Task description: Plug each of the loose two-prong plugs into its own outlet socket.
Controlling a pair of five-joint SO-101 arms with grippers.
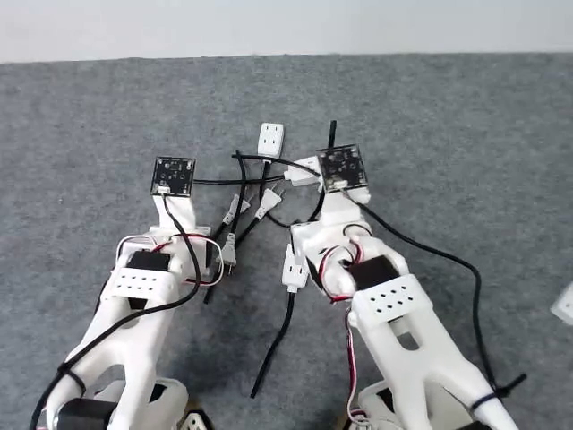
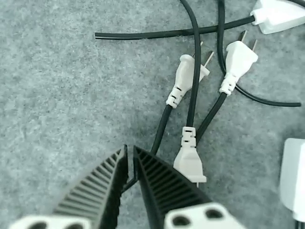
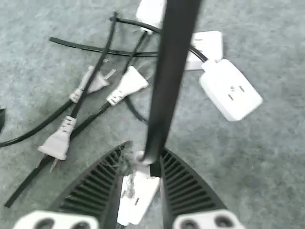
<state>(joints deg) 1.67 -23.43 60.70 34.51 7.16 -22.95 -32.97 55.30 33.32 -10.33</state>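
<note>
Plug (image 3: 138, 193), black cord (image 3: 167, 71), clamped in right gripper (image 3: 145, 151)

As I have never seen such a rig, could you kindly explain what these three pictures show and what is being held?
These are two white robot arms at a table, the left arm and the right arm. Each ends in a gripper with black ribbed fingers. One picture looks down from a fixed camera. The other two come from small cameras on the arms' wrists.

On the grey carpet-like cover lie three loose white two-prong plugs on black cords, and several white outlet sockets.

The left gripper has its fingers nearly together, beside one plug. The right gripper is clamped on a white plastic piece whose black cable rises towards the camera. I cannot tell whether that piece is a plug or a socket.
</note>
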